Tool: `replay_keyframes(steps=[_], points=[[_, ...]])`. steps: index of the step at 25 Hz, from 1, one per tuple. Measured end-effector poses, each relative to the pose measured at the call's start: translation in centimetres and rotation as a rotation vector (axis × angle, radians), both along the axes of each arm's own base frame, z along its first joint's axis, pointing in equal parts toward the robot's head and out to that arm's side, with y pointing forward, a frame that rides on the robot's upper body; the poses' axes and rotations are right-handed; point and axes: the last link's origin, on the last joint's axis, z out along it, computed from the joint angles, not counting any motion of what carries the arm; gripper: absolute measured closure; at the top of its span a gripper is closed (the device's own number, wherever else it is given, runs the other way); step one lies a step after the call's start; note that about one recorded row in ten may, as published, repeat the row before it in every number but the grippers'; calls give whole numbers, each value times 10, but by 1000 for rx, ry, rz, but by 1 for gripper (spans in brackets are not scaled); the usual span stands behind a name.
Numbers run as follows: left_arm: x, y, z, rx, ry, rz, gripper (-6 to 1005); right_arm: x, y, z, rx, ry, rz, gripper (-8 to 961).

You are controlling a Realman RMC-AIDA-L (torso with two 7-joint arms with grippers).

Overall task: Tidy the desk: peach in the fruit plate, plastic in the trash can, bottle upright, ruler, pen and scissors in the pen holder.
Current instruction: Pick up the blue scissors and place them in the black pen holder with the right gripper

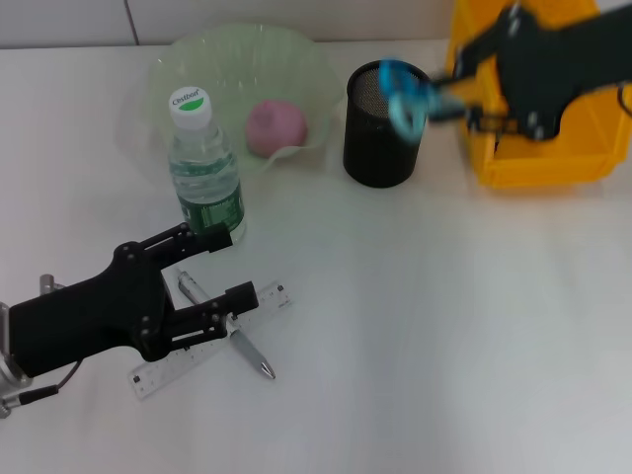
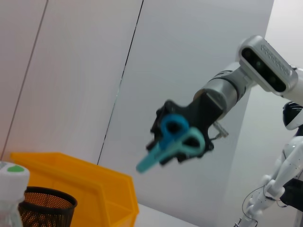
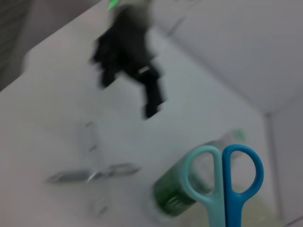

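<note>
right gripper (image 1: 456,99) upper right, clamped on blue scissors (image 1: 405,91) | centre blades over mesh pen holder (image 1: 382,125), then release | left gripper (image 1: 219,272) lower left, spread, empty

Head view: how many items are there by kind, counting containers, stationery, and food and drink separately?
Containers: 3 - fruit plate, pen holder, yellow bin
Stationery: 3 - ruler, pen, scissors held in the right claw at the pen holder
Food and drink: 2 - peach, upright bottle
Total: 8
</note>
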Motion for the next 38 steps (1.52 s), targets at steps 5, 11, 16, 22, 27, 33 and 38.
replay_keyframes(steps=[5,11,16,22,27,33,38], points=[[-2,0,6,5,8,-11,199,19,-2,20,89,421,-168,742],[-3,2,14,27,20,-23,199,59,17,-3,256,875,-458,742],[-7,1,19,49,22,-15,199,70,32,-39,286,974,-635,742],[-10,-3,19,54,20,2,199,67,40,-69,275,987,-738,742],[-13,-6,19,54,23,9,199,65,42,-85,258,1001,-815,733],[-16,-9,19,68,38,6,200,60,40,-97,222,986,-840,708],[-17,-9,20,68,44,6,200,60,35,-103,189,961,-835,688]])
